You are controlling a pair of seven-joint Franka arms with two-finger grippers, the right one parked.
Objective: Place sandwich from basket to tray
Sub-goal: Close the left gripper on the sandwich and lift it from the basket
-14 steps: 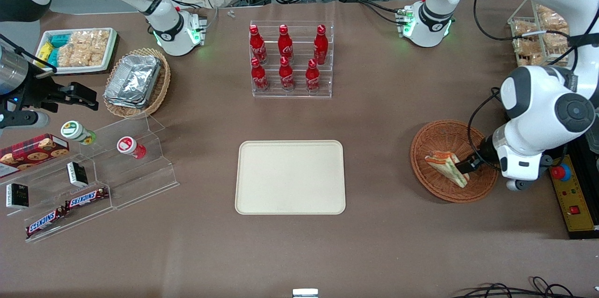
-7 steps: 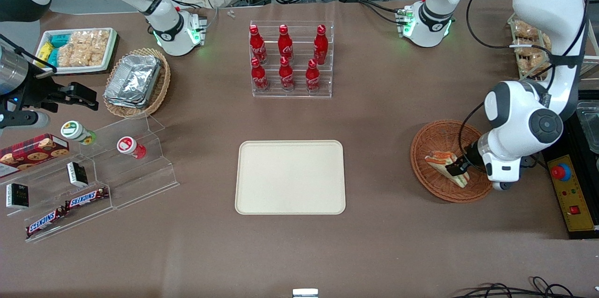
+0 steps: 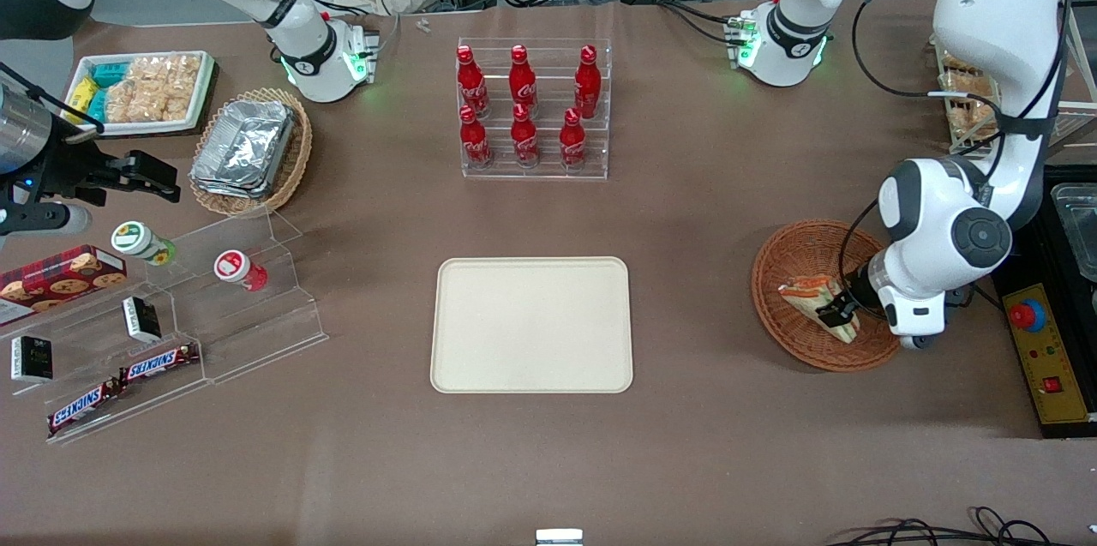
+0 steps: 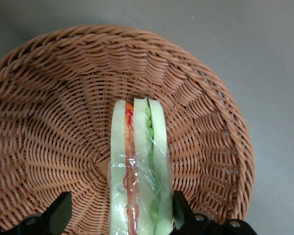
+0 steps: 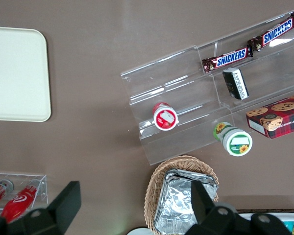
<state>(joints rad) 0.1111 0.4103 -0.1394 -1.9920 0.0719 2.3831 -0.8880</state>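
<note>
The empty tray (image 3: 531, 325) waits mid-table. Toward the working arm's end, the sandwich (image 3: 818, 306) stands on edge in the basket (image 3: 793, 255), the gripper (image 4: 120, 215) spread with 1 finger on each side, apparently poised to pinch.

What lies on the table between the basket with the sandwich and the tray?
Nothing: the front view shows only bare brown table between the basket and the tray. The claw is at the sandwich in the basket.
</note>
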